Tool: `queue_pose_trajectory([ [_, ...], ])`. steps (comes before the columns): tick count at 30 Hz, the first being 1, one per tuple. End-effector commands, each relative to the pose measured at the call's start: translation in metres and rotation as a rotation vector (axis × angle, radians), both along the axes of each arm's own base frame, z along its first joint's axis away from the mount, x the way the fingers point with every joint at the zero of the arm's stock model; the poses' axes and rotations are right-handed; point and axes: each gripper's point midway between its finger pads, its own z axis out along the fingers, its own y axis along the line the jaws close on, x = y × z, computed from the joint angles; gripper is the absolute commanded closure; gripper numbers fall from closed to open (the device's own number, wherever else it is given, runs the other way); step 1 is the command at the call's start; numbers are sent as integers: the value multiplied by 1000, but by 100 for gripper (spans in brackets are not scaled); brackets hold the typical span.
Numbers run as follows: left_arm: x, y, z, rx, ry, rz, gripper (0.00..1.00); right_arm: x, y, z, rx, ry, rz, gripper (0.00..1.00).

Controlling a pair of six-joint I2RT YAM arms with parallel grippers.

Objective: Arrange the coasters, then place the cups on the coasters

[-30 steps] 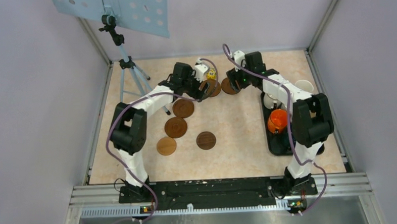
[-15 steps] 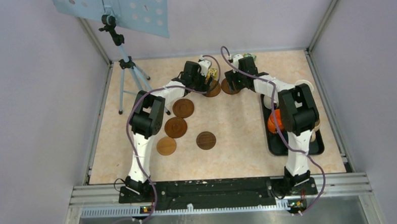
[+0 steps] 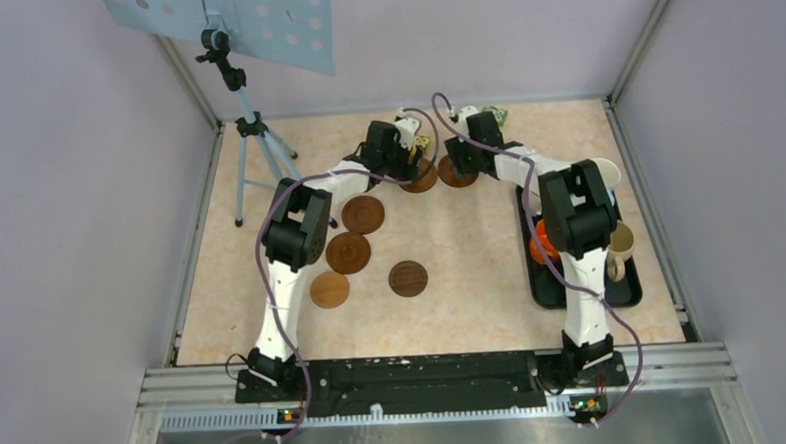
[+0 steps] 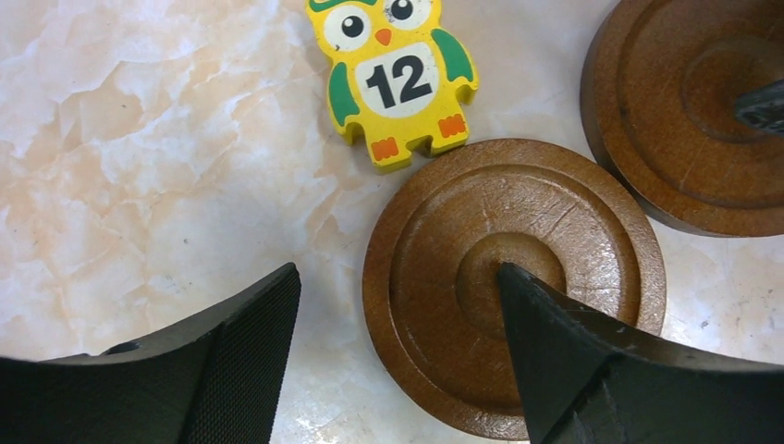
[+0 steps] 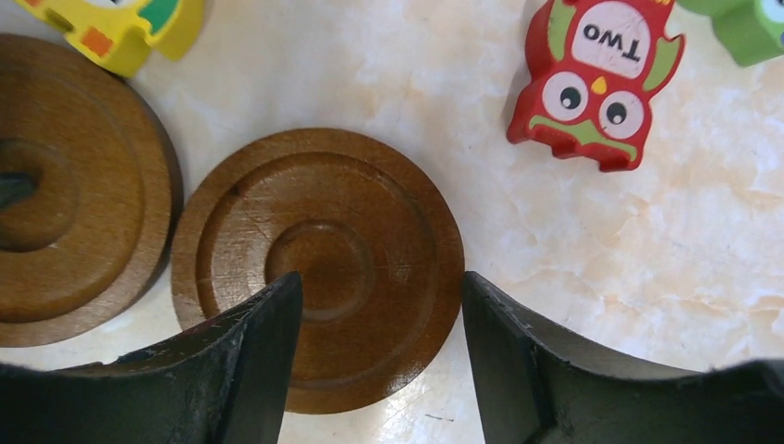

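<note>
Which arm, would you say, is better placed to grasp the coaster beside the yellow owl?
Left: the left fingers hang open over that coaster; the right fingers hang over the neighbouring coaster.

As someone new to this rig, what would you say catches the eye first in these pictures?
Both arms stretch to the far edge, the left hand open over one brown coaster, the right hand over its neighbour. A yellow owl block and a red owl block sit just beyond them. Mugs wait on the black tray at right.

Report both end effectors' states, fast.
Left end effector: open, straddling the rim of a coaster, holding nothing.
Right end effector: open over the neighbouring coaster, holding nothing.
</note>
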Motion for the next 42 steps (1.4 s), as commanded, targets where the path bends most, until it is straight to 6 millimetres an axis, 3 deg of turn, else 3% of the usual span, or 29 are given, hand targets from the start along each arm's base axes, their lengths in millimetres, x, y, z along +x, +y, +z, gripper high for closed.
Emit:
queue_pose_trajectory([
  [1, -13, -1, -3, -9, 18, -54, 18, 9, 2, 2, -33, -8, 13, 38],
  [9, -50, 8, -10, 30, 83, -130, 31, -11, -3, -13, -70, 85, 44, 46],
  [19, -90, 19, -19, 38, 156, -167, 35, -67, -16, -15, -81, 160, 89, 51],
  [26, -107, 9, -17, 40, 168, -218, 34, -97, -26, -18, -86, 192, 95, 52],
  [32, -122, 0, -18, 61, 188, -241, 34, -98, -25, -10, -81, 187, 92, 52],
  [37, -117, 4, -9, 60, 175, -210, 33, -97, -25, -1, -77, 175, 92, 51],
  [42, -108, 11, 13, 56, 136, -168, 21, -95, -24, 12, -63, 150, 85, 49],
])
